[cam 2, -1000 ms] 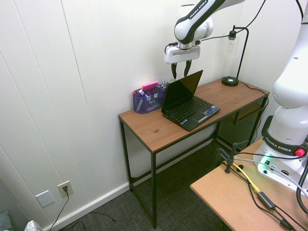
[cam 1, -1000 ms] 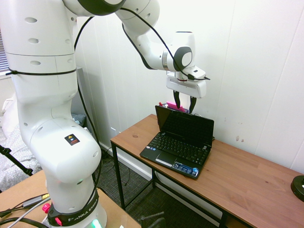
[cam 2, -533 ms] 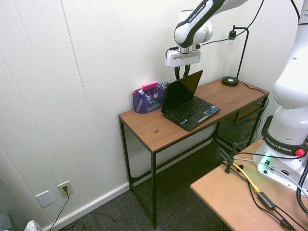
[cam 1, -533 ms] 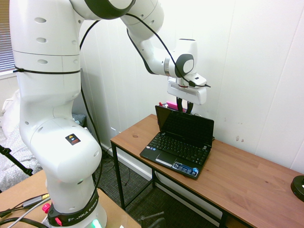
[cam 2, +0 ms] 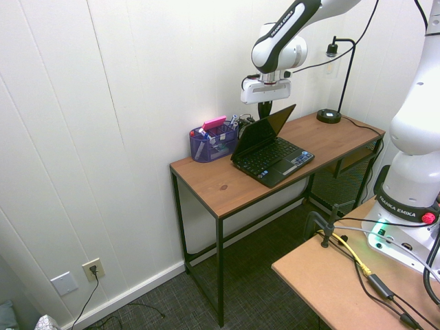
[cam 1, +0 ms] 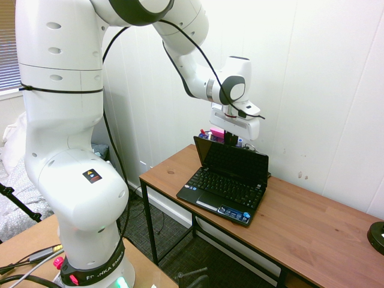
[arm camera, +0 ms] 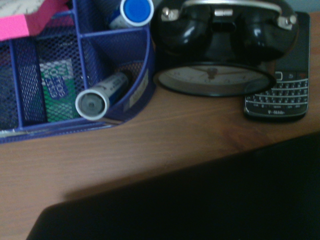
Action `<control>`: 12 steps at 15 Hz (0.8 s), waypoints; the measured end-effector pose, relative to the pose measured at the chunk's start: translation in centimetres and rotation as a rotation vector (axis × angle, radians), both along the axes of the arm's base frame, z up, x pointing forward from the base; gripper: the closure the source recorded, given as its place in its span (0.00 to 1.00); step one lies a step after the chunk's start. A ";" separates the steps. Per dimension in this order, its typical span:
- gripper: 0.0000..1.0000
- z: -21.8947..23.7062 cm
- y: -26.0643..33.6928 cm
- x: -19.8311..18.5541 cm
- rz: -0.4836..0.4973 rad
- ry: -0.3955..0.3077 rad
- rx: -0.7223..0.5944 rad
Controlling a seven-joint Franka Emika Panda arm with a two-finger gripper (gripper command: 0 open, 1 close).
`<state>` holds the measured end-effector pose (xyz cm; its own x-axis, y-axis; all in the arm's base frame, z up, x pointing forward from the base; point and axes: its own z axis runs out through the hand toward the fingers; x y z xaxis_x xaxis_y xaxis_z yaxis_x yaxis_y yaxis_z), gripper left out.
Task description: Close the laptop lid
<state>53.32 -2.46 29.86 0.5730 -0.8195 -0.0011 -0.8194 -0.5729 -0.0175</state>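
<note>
The gripper [cam 2: 265, 110] points down behind the laptop, its two fingers together and nothing seen between them. Just in front of the jaws, on the room side, the laptop lid [cam 2: 262, 132] stands raised and tilted, joined to the keyboard half [cam 1: 222, 194], which lies flat beyond it. Whether the fingers touch the lid cannot be told.

Near the jaws, on the wall side of the lid, are a black alarm clock [arm camera: 220, 45] and, beside it, a phone with small keys [arm camera: 281, 92]. Next to the clock is a blue mesh organizer [cam 2: 212, 143] with markers [arm camera: 102, 97] and a pink pad [cam 2: 214, 122] in it; these crowd the strip between lid and wall.

Below the jaws, the wooden desk [cam 2: 206, 185] on a black frame carries all of this. Well apart, toward one end, stands a black lamp [cam 2: 328, 116]. Behind the jaws rises a white paneled wall [cam 2: 137, 82]; dark carpet [cam 2: 268, 275] lies under the desk.
</note>
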 end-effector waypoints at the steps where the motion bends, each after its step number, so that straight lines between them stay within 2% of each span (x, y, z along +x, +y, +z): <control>1: 1.00 -0.3 0.0 -0.8 0.000 0.012 0.001; 6: 1.00 -3.0 0.0 -4.9 -0.011 0.076 0.031; 12: 1.00 -5.6 -0.6 -6.4 -0.025 0.104 0.064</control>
